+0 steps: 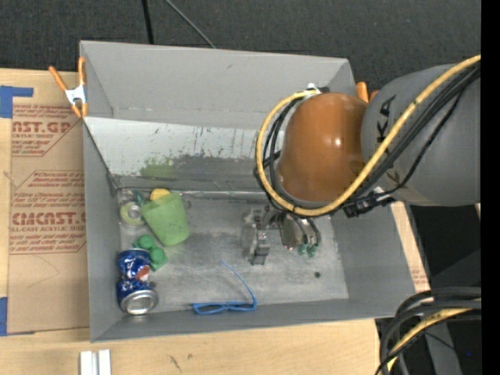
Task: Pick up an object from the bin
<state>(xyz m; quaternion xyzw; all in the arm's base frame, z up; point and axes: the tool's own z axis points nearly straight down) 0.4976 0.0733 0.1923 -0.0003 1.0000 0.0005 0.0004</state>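
**Where the pincer (pixel 278 242) hangs: grey bin (pixel 203 84), contents listed by nearness**

Although nothing can be seen gripped, the item closest to the pincer is a thin blue outline shaped like a spectacle frame (pixel 226 301). It lies flat on the bin floor close to the front wall, below and a little left of the pincer in the camera view, and apart from it.

Pincer: low over the right-centre of the floor, above bare, scuffed metal. Whether it is open or closed cannot be told.

Robot parts above it: a rounded orange cover (pixel 324 151) ringed with black and yellow cables, fixed to the grey arm (pixel 437 147) that enters from the right.

Remaining items, all on the left side of the floor and well apart from the pincer:

- Light green cup (pixel 166 219), left-centre.
- Yellow piece (pixel 158 194), touching the cup at its back edge.
- Pale round item (pixel 129 210), just left of the cup, near the left wall.
- Small dark-green piece (pixel 148 248), between the cup and the can.
- Blue drink can (pixel 134 276) with a red-and-white mark, lying in the front-left corner, its silver end toward the front wall.
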